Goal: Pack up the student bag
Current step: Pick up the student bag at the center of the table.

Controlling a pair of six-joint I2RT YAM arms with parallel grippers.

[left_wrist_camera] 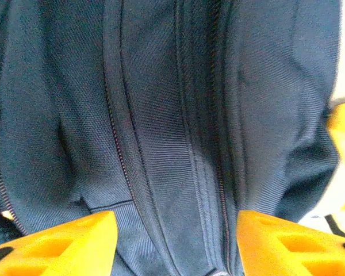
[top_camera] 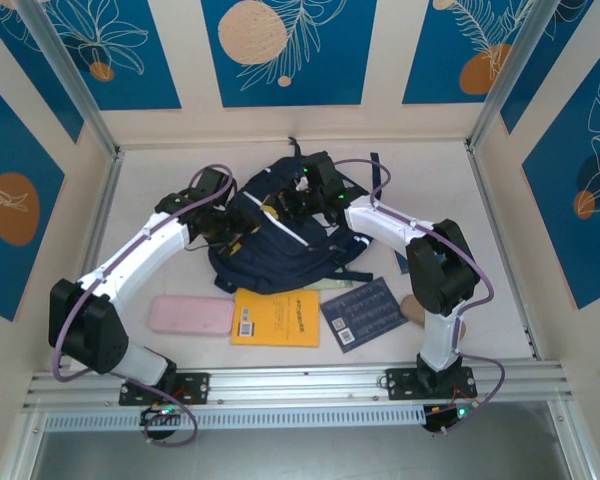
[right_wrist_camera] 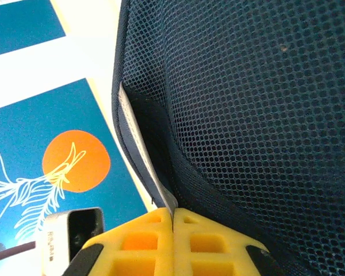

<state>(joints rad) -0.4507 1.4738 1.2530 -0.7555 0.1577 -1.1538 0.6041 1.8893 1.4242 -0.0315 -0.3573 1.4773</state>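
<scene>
The student bag [top_camera: 280,255], dark navy, lies in the middle of the table. Both grippers are at its top. My left gripper [top_camera: 242,222] presses into its left side. In the left wrist view its fingers [left_wrist_camera: 57,244] stand apart, and a ridge of navy fabric [left_wrist_camera: 161,144] with two zip lines lies between them. My right gripper [top_camera: 298,195] is at the bag's upper edge. In the right wrist view it [right_wrist_camera: 173,215] is shut on a thin grey-edged strip [right_wrist_camera: 144,155] of the bag, beside dark mesh [right_wrist_camera: 264,103].
In front of the bag lie a pink pencil case [top_camera: 190,316], an orange book [top_camera: 276,317] and a dark blue notebook [top_camera: 365,312]. A tan object [top_camera: 417,310] sits by the right arm. Walls enclose the table on three sides.
</scene>
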